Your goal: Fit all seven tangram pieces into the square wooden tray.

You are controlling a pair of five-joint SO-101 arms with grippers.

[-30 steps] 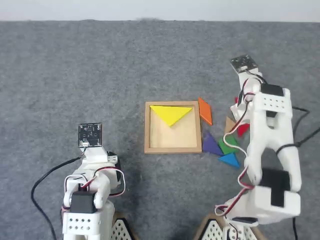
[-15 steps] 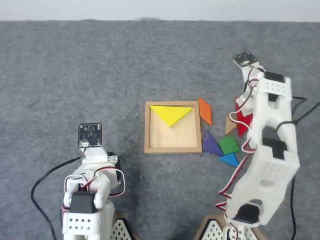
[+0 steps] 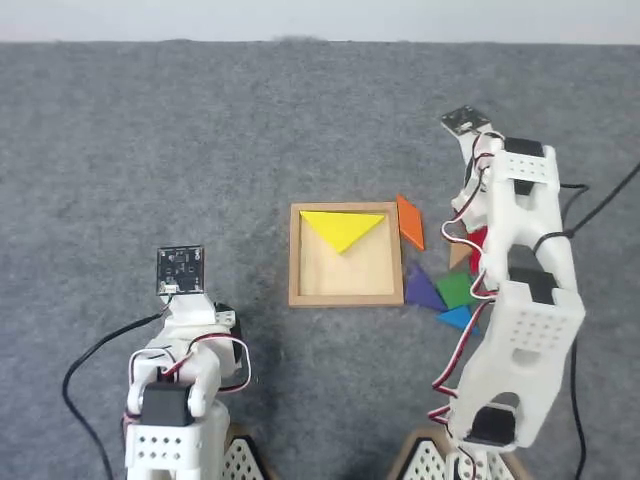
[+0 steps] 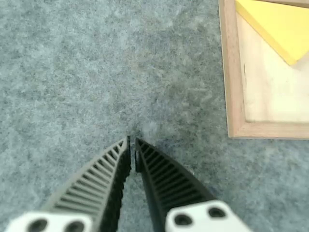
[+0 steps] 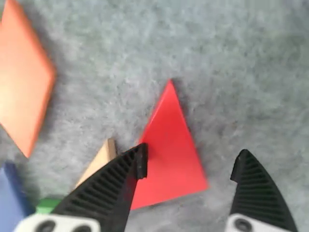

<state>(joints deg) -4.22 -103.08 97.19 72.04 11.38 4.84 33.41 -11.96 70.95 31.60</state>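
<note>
The right arm hides most of the red triangle [image 3: 478, 240] in the high view — only a sliver shows, right of the square wooden tray [image 3: 345, 299]. In the wrist view the right claw [image 5: 191, 159] stands wide over that triangle, one ribbed finger covering part of a tan piece [image 5: 99, 162], perhaps a small triangle. The orange parallelogram [image 3: 410, 222] lies just beside the tray's right rim. A purple piece [image 3: 422, 290], a green piece [image 3: 456, 289] and a blue triangle [image 3: 455, 318] cluster nearer. The yellow triangle [image 3: 342, 228] sits flat against the tray's far edge. The left claw [image 4: 132, 141] — narrowed to a slit, holding nothing — hangs over the fuzzy grey bench [image 3: 200, 130].
</note>
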